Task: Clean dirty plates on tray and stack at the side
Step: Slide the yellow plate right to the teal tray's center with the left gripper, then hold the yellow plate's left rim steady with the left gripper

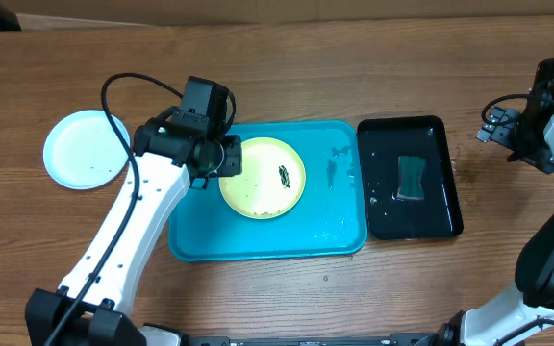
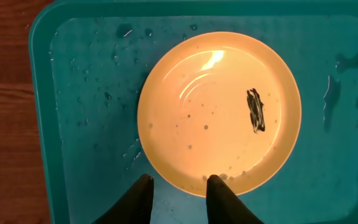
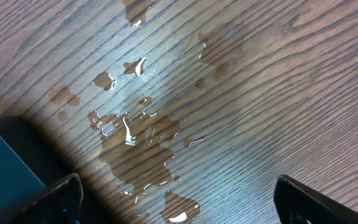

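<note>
Plate: the yellow-green round plastic plate (image 1: 263, 178) lies flat near the middle of the large turquoise rectangular plastic tray (image 1: 200, 240), with a dark smear (image 2: 255, 111) right of its centre.
Left gripper: the left gripper (image 2: 179, 194) is at the plate's near rim. Its black fingers (image 2: 143, 198) are partly apart and appear to hold nothing. One tip overlaps the rim, the other sits just outside it.
Key relation: the plate lies straight ahead of the left fingers. Being round it has no long axis, though the smear runs lengthwise away from them.
Nearer arm: the left, by far.
Right gripper: the right gripper (image 3: 179, 202) is spread wide and empty over puddles (image 3: 135, 134) on the wooden table (image 3: 291, 93), beyond the glossy black tray (image 1: 440, 135).
Stack: a pale blue round plate (image 1: 87, 149) sits on the table left of the tray.
Unclear: whether the fingers touch the rim; a third plate is nowhere in sight.
</note>
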Robot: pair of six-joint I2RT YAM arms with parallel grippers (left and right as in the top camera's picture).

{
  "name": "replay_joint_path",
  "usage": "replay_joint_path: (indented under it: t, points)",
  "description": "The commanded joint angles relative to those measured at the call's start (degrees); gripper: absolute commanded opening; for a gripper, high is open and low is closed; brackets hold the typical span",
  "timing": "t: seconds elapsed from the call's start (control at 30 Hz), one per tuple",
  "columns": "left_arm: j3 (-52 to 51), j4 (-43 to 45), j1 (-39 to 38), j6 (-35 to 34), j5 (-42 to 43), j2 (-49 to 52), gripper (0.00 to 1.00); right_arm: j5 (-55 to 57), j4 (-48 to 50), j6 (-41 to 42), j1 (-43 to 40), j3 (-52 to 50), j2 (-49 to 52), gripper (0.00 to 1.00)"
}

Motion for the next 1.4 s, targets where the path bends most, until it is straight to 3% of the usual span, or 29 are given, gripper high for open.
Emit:
replay_joint_path:
  t: [0.0,0.33,0.57,1.1,1.3,1.37]
  points:
    - [-1.92,1.29,0.46,1.88,-1.09,3.96,0.32,0.22,0.17,0.20,-0.15,0.81,-0.63,1.00]
    - [-1.92,3.39,2.54,2.97,-1.42,14.56,0.27,0.22,0.17,0.20,-0.15,0.81,-0.63,1.00]
    - [-1.95,4.39,6.10,2.97,0.20,16.22,0.26,0.22,0.17,0.20,-0.15,0.81,-0.63,1.00]
    - [-2.47,6.03,5.95,4.63,4.00,21.90,0.24,0.22,0.17,0.20,-0.15,0.81,-0.63,1.00]
    - [-2.47,6.05,5.95,4.63,4.76,22.18,0.10,0.22,0.17,0.20,-0.15,0.81,-0.63,1.00]
    - [-2.47,6.23,5.95,4.63,6.08,22.18,0.10,0.22,0.17,0.17,-0.15,0.81,-0.63,1.00]
